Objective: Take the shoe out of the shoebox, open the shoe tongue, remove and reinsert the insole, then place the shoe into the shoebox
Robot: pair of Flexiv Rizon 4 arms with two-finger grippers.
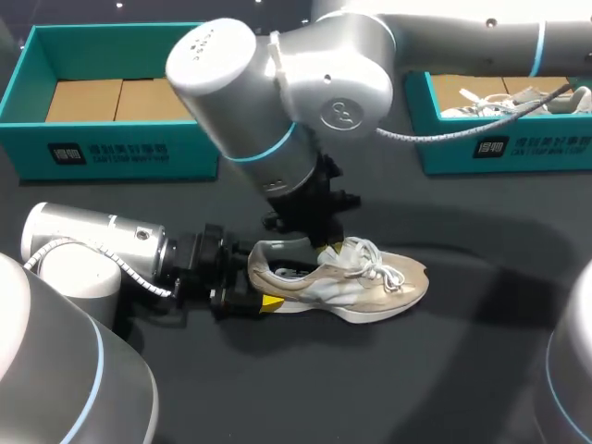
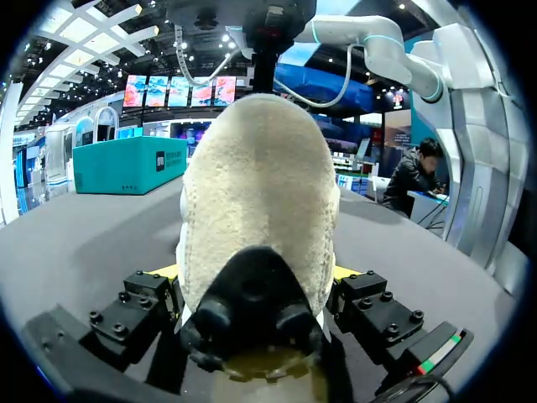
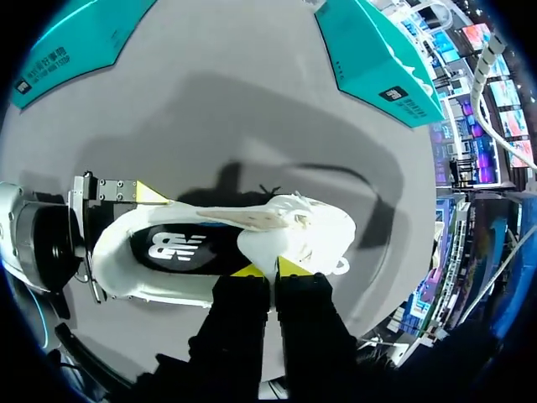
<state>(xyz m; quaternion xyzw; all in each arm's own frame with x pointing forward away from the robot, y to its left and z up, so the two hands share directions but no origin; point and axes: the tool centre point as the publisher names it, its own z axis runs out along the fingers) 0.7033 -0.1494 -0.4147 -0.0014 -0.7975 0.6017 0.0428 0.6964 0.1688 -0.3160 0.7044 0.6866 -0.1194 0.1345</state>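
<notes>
A beige and white shoe (image 1: pixel 370 287) lies on the black table with its toe to the right. From the left, my left gripper (image 1: pixel 261 285) stands wide around the heel (image 2: pixel 256 193), one finger on each side, shut on it; one yellow fingertip (image 3: pixel 151 193) rests on the heel's side. My right arm comes down from the upper right. Its gripper (image 3: pixel 267 269) is shut on the edge of the white tongue (image 3: pixel 294 239) at the front of the shoe's opening, beside the laces. The black insole (image 3: pixel 176 248) shows inside the shoe.
A teal shoebox (image 1: pixel 111 153) stands at the back left, its floor lined with brown card. A second teal box (image 1: pixel 509 148) at the back right holds another white shoe (image 1: pixel 518 100). Bare black table lies in front of the shoe.
</notes>
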